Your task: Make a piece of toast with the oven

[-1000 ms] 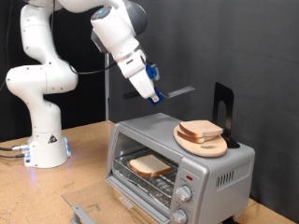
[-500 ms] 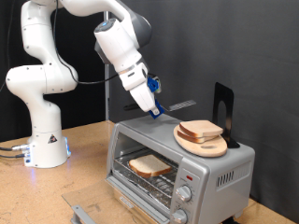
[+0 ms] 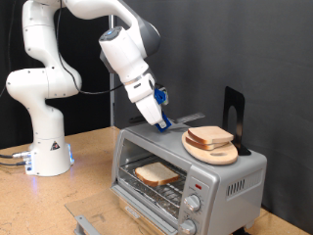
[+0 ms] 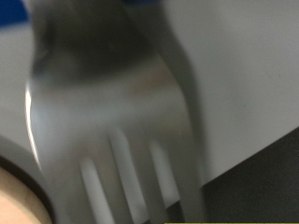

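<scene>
While lowering from where I hung a second ago, I am pinching a spatula (image 4: 121, 121) in my gripper (image 3: 159, 121), nearing the oven (image 3: 186, 166) top; the piece of toast (image 3: 156, 175) is lying on its rack.

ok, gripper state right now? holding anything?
Gripper: shut on a flat silver metal spatula, above the silver-grey toaster oven top, beside the stacked bread on the round wooden board.

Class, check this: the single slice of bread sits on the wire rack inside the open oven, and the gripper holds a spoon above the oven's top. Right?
Not quite: the gripper holds a spatula, not a spoon; the wrist view shows its slots. The piece of toast does lie on the rack inside the open oven.
</scene>
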